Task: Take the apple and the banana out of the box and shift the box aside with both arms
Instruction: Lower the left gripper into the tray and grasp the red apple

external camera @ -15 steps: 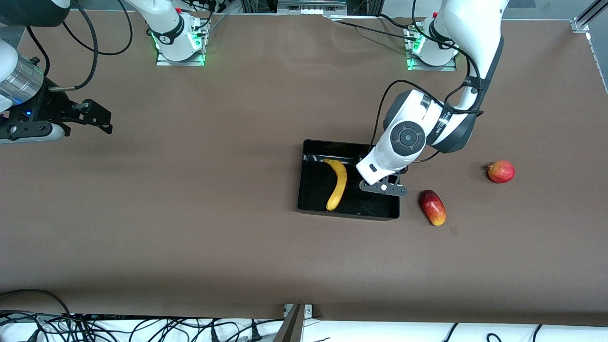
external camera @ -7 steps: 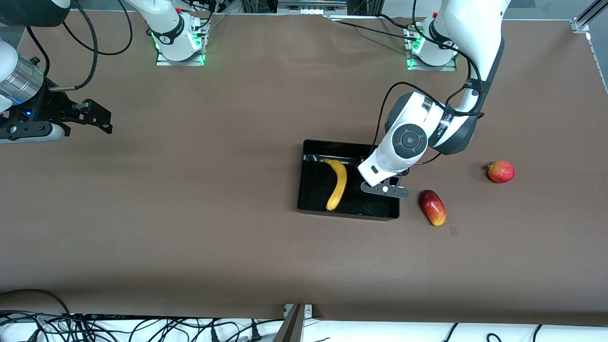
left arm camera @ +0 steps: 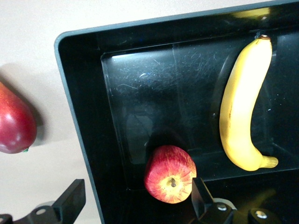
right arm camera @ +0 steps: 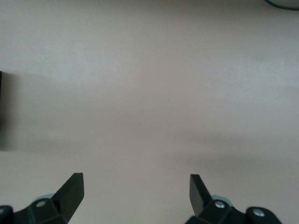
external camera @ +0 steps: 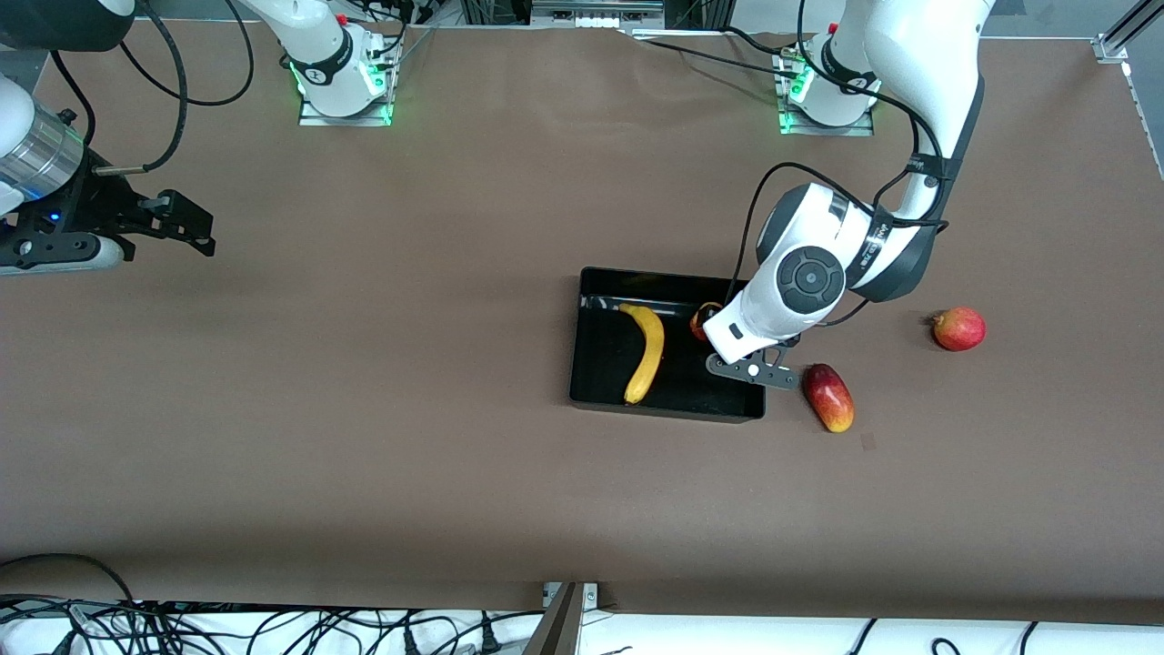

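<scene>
The black box [external camera: 600,400] sits mid-table. The yellow banana [external camera: 644,353] lies in it, and the small red apple [external camera: 701,320] rests in it near the wall toward the left arm's end, partly hidden by the left arm. In the left wrist view the apple [left arm camera: 169,173] sits on the box floor [left arm camera: 140,93] beside the banana [left arm camera: 245,107]. My left gripper [external camera: 755,373] hovers open over that box wall, empty [left arm camera: 135,203]; one finger is over the apple's edge and the other is over the table outside. My right gripper [external camera: 186,223] waits open at the right arm's end [right arm camera: 135,196].
An oblong red-yellow mango [external camera: 827,397] lies on the table just outside the box toward the left arm's end, also in the left wrist view [left arm camera: 14,123]. A round red fruit with a nub [external camera: 958,328] lies farther toward that end. The brown table [external camera: 364,409] surrounds them.
My left gripper has shifted toward the left arm's end of the box and the mango, uncovering the apple resting in the box. The right arm has not moved.
</scene>
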Available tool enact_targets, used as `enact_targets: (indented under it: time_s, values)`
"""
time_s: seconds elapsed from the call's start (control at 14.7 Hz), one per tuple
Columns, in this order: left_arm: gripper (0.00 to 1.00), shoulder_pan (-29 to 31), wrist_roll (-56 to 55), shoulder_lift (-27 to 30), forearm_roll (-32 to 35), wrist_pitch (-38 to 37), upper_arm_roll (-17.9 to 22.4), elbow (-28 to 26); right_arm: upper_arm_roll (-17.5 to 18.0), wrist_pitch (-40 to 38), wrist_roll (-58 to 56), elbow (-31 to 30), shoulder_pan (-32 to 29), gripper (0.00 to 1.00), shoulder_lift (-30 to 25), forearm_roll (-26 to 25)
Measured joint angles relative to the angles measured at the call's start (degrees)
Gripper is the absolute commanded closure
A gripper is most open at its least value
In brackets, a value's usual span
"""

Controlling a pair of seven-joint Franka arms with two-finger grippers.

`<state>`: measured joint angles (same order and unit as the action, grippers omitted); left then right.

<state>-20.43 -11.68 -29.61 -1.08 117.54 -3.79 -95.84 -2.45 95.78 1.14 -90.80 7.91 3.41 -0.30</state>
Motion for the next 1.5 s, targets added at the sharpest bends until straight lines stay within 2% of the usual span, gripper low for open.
enact_targets:
  time_s: [0.34,1.5]
  values:
    - [0.00,-0.8,0.0,0.2,0.0,-1.9,-0.4,-0.2,0.0,0.0,0.0,0.0,0.0,0.00,0.0,0.0]
    - [0.00,-2.9,0.2,-0.3,0.0,3.3,-1.0,-5.2,0.0,0.0,0.0,0.0,0.0,0.00,0.0,0.0]
